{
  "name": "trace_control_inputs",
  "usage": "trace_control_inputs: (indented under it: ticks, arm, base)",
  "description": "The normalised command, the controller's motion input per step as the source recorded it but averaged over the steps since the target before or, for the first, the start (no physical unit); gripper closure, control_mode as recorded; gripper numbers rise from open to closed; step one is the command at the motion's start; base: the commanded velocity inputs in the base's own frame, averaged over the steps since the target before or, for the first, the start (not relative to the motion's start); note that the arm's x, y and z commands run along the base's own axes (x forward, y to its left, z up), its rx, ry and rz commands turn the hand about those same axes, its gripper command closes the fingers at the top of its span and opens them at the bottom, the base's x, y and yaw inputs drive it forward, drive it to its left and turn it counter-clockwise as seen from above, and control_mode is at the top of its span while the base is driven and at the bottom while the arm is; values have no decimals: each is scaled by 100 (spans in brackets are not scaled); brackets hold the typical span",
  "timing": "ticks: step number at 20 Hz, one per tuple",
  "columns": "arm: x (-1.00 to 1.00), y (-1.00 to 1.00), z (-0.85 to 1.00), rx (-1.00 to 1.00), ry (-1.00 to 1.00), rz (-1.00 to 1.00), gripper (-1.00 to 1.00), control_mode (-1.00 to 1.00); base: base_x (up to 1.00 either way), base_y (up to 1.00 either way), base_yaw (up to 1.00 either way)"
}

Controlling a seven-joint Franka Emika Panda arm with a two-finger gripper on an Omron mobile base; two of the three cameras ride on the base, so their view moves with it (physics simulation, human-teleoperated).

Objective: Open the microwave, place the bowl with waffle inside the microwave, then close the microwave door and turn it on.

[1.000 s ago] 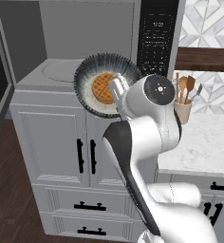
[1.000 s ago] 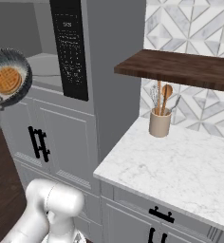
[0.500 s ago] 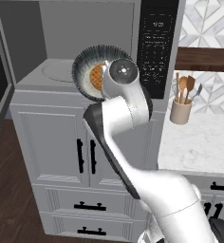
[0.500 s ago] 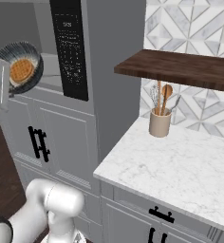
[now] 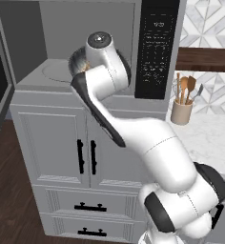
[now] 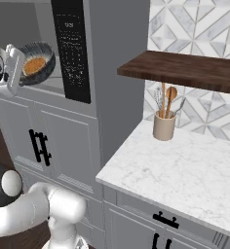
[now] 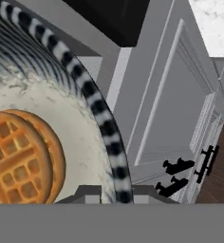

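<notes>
Orange-brown waffle lay flat inside the bowl, toward its 9 o'clock side in the hand view. Gripper was clamped on the bowl's striped rim at 3 o'clock. Right base view: bowl held tilted at the open mouth of the microwave, just left of the black keypad panel. Utensil cup stood on the marble counter, well apart.
</notes>
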Motion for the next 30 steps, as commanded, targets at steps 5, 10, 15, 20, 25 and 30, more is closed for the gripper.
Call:
trace_control_inputs:
  ticks: [5,10,15,20,25,30]
  arm:
    - [77,35,11,0,3,-17,100,-100]
    - [82,3,0,0,8,-5,100,-100]
    - [77,0,0,0,3,-1,100,-100]
    - [54,3,-3,0,0,0,100,-100]
    - [8,13,-45,-9,0,-1,-100,-100]
    - [0,8,-43,-7,-4,-4,-100,-100]
  base:
    - [0,0,0]
    - [0,0,0]
    - [0,0,0]
    - [0,0,0]
    - [0,0,0]
    - [0,0,0]
